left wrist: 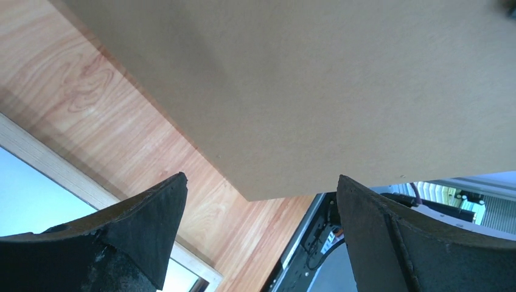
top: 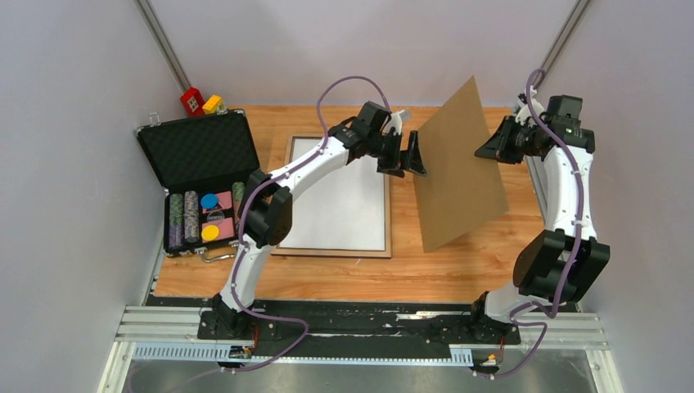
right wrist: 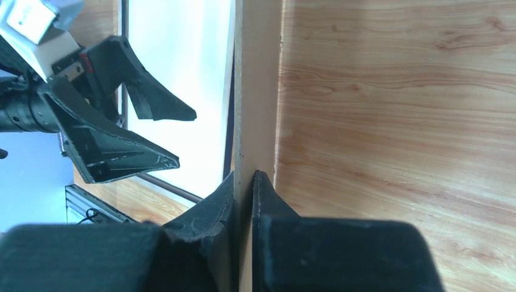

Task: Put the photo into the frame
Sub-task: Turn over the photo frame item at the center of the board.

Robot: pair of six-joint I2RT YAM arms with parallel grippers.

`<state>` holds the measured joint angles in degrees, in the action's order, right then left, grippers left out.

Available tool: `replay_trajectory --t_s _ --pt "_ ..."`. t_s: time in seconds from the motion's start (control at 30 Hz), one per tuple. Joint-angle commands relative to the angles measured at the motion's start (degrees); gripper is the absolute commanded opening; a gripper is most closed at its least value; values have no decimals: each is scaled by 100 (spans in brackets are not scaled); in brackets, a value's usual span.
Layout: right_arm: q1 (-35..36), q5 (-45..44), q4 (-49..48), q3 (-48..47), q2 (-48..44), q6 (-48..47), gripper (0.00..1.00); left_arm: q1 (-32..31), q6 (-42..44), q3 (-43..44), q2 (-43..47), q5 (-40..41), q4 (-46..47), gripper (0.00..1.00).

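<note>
**Backing panel held upright beside the frame**

Top view: the frame (top: 344, 253) lies flat on the wooden table (top: 344, 282), its tan border facing up, and a white surface (top: 344, 209) fills it. Whether that white surface is the back of the photo cannot be told. Just right of the frame, a brown backing panel (top: 462, 172) stands tilted above the table. The right gripper (top: 488, 147) pinches its edge on the side away from the frame. The left gripper (top: 407, 155) hovers over the frame's far right corner with its jaws spread wide, close to the panel's nearer edge and holding nothing. Left of the frame sits an open black case (top: 200, 155) of poker chips (top: 205, 217). Beyond the case are a red block (top: 192, 101) and a yellow block (top: 212, 104).

Left wrist view: the left gripper (left wrist: 261, 177) gapes with both dark fingers (left wrist: 140, 231) apart, and the panel's (left wrist: 304, 91) lower corner hangs between and above them, untouched. The frame's border (left wrist: 73, 175) and the white surface (left wrist: 36, 188) show at lower left.

Right wrist view: the right gripper (right wrist: 244, 176) is clamped on the panel's thin edge (right wrist: 255, 79), one finger on each face. Beyond the panel, the open left gripper (right wrist: 185, 139) hangs over the white surface (right wrist: 182, 61).
</note>
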<state>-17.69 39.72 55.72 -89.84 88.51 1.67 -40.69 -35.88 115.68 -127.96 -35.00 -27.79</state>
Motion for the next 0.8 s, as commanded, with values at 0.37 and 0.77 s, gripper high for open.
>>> replay_trajectory --t_s 0.37,0.77 --pt "548 -77 -112 -237 23 351 30 78 -568 1378 -402 -534 111 100" --pt "920 359 -115 -414 -54 343 53 78 -1561 1463 -169 -652 642 100"
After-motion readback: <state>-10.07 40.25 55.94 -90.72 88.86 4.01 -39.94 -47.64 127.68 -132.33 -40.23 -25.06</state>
